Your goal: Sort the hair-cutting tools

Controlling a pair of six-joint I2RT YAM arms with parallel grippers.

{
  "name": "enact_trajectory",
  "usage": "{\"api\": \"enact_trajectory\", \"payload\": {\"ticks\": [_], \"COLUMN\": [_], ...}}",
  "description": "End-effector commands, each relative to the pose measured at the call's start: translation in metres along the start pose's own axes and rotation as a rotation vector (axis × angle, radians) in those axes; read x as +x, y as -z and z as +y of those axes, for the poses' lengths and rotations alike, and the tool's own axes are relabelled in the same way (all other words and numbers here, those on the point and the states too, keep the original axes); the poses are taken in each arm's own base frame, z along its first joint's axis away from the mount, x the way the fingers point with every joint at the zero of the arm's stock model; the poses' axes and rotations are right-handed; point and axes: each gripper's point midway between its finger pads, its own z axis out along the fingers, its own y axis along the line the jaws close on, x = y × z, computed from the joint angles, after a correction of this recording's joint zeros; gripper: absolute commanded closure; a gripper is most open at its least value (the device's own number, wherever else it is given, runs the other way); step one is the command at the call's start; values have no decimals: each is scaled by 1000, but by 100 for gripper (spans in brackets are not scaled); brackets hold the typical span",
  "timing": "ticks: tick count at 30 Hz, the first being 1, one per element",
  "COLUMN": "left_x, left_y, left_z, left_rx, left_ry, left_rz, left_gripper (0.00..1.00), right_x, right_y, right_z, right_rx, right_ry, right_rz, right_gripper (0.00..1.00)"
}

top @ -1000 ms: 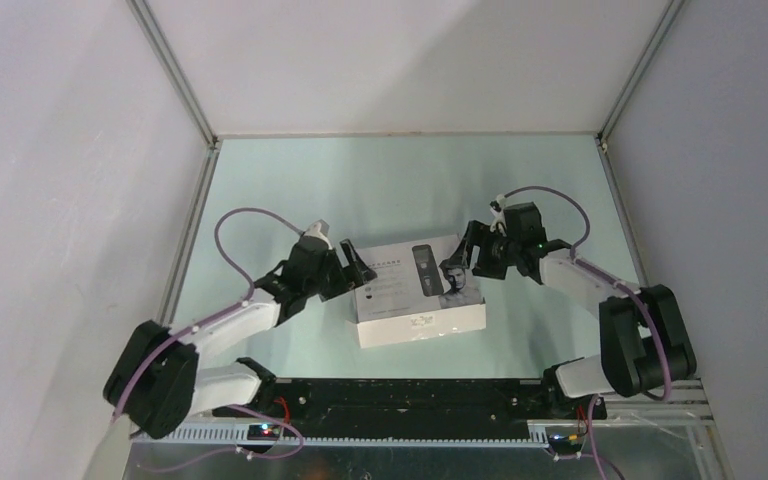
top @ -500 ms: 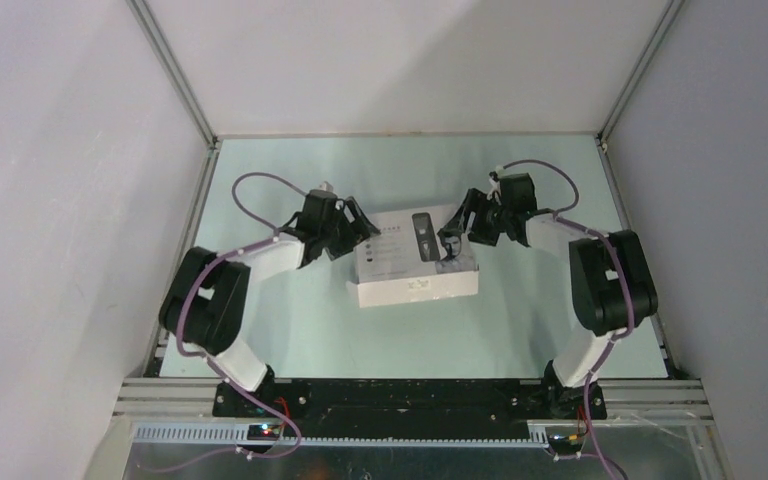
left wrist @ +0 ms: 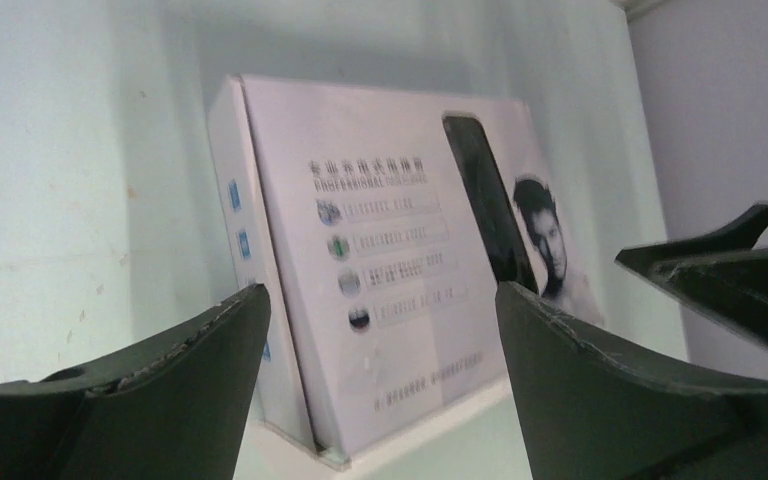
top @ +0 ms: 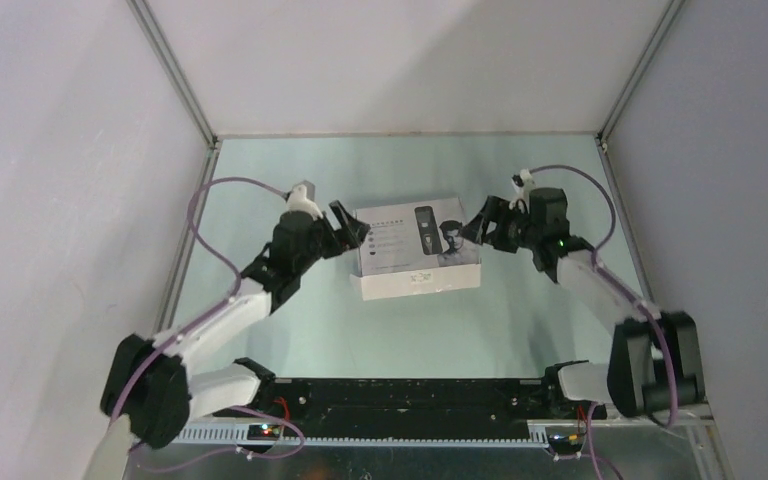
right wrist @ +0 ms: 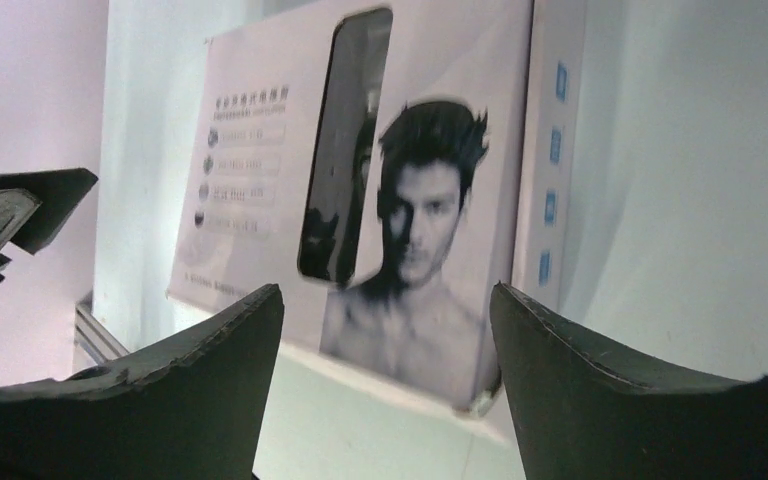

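The hair-cutting tools are out of view; only the shut white box with its printed lid shows, lying mid-table. My left gripper stands open at the box's left end, and the box lies just beyond its spread fingers with nothing between them. At the right end is my right gripper, also open and empty. In the right wrist view the box's near corner sits just ahead of the right gripper. The left gripper faces the lid's text side.
The pale green table is walled in by white panels with metal rails along the left and right sides. The right gripper's fingers show at the edge of the left wrist view.
The box now lies farther from the arm bases than a second ago. Both arms have reached farther out, and each gripper stays at its own end of the box.
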Motion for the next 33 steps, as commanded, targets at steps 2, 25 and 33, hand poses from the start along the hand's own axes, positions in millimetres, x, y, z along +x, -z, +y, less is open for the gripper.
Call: {"api": "enact_trajectory", "payload": {"ticks": [2, 25, 33], "left_x": [29, 93, 105], "left_y": [34, 39, 40], "left_z": [9, 7, -10], "left_rx": [-44, 78, 96], "left_ry": [-206, -269, -216], "left_rz": [-84, -21, 87], "left_gripper": [10, 10, 14], "right_x": [36, 90, 95], "right_y": [30, 21, 33], "right_z": [-12, -16, 2], "right_rx": [27, -109, -140], "right_ry": [50, -9, -66], "right_rz": [-32, -16, 12], "right_gripper": [19, 35, 53]}}
